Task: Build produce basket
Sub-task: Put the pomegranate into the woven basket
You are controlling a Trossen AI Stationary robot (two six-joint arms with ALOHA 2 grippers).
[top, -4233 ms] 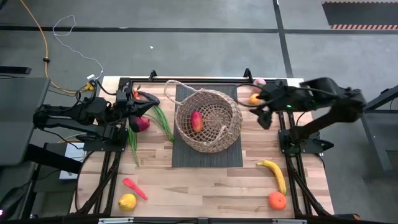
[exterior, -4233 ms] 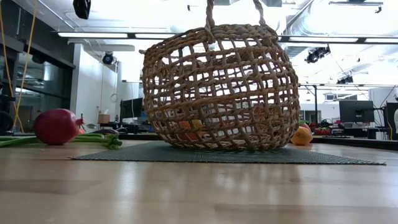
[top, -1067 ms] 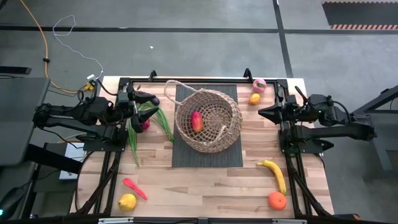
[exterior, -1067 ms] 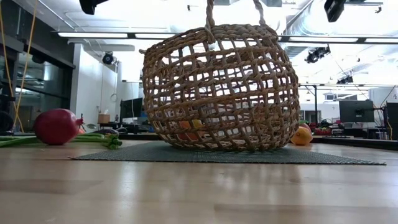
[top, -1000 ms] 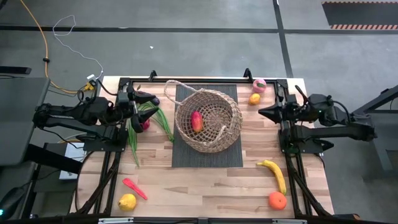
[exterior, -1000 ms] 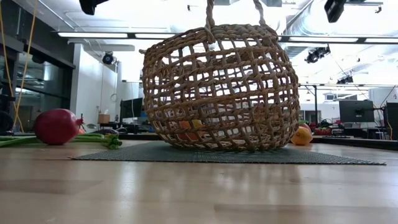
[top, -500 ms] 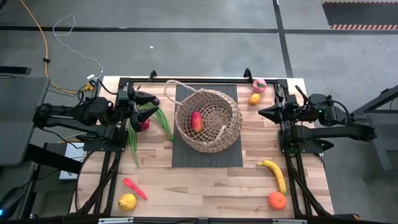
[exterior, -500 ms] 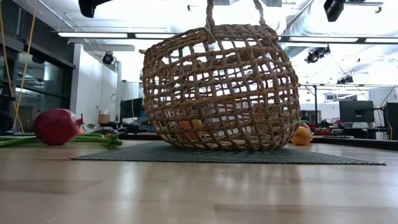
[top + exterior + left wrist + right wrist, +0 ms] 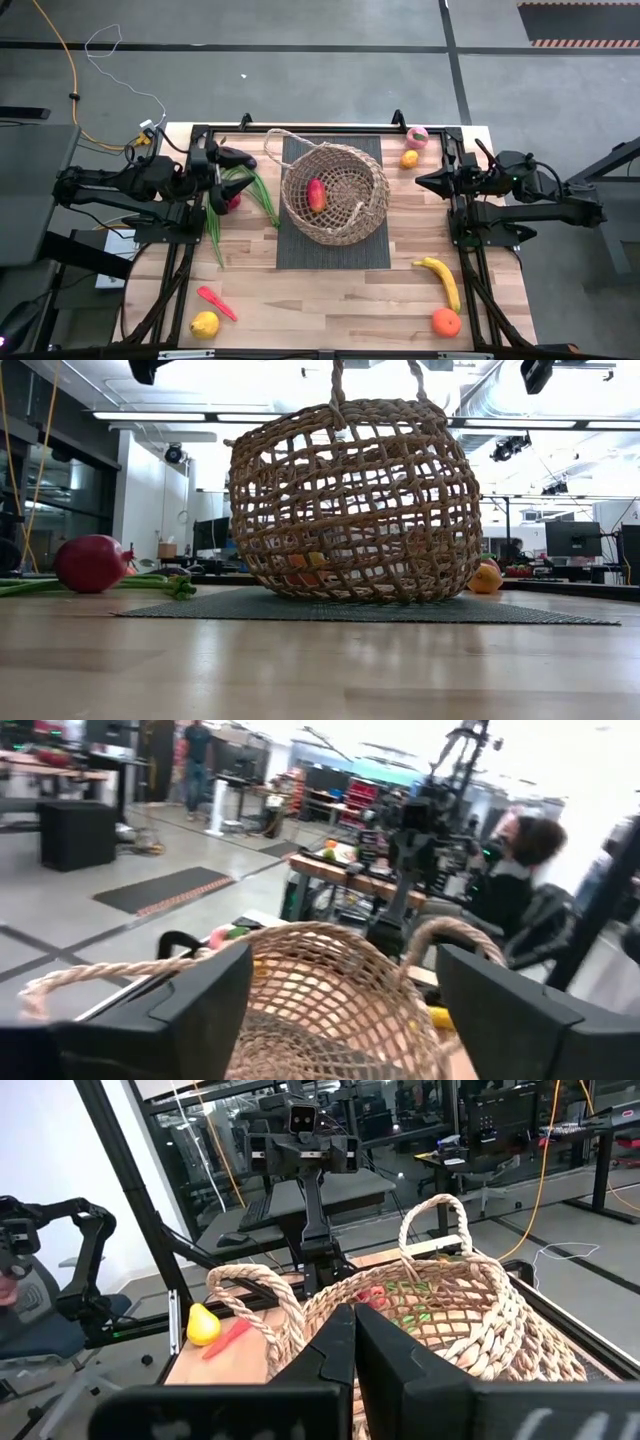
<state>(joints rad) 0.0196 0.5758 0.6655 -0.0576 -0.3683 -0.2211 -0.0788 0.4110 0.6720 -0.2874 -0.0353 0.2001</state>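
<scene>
The wicker basket (image 9: 335, 193) stands on a dark mat (image 9: 300, 255) at mid-table, with a red-orange fruit (image 9: 316, 194) lying on its bottom. My left gripper (image 9: 227, 177) hangs open just left of the basket, above a dark red round fruit (image 9: 233, 201) and green bean stalks (image 9: 262, 198) that lie on the table. The left wrist view shows the basket (image 9: 330, 990) beyond my open fingers. My right gripper (image 9: 422, 182) is shut, holds nothing, and hovers right of the basket, pointing at it (image 9: 420, 1320).
A pink fruit (image 9: 417, 136) and a small orange-yellow fruit (image 9: 409, 158) lie at the far right. A banana (image 9: 440, 280) and an orange (image 9: 446, 322) lie near right. A red piece (image 9: 215, 302) and a lemon (image 9: 204, 324) lie near left. People show in the room beyond the table.
</scene>
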